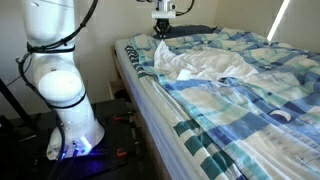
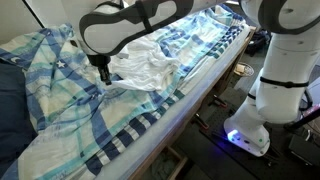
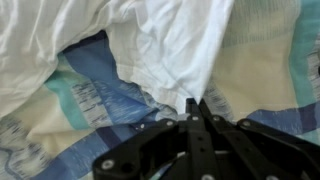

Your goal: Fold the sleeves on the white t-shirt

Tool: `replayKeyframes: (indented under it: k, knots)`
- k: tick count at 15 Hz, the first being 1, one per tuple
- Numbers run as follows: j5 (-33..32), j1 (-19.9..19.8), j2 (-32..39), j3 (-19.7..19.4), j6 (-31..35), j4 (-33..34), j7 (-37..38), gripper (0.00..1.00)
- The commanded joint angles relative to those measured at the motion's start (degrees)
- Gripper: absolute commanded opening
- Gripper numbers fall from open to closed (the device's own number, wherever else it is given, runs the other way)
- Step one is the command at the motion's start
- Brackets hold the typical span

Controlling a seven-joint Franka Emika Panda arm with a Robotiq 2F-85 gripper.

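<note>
Your end effector at the white t-shirt hem.
Its 2 fingers are pressed together, tips touching the hem; the crumpled shirt lies on the blue plaid blanket covering the surface.

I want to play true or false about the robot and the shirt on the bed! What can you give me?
1. The white t-shirt lies on a blue checked bedspread. True.
2. The t-shirt is folded neat and flat. False: it is crumpled in a heap.
3. The gripper is wide open. False: in the wrist view its fingers are pressed together at the shirt's edge.
4. A blue light glows at the robot's base. True.
</note>
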Motion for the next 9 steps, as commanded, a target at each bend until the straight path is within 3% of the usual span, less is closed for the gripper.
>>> replayKeyframes:
  k: [1, 9]
  knots:
    - [1.05, -0.24, -3.92, -0.77, 2.32, -4.78, 5.13, 0.01]
    - [5.56, -1.30, -11.06, -1.91, 17.06, -19.93, 16.05, 0.01]
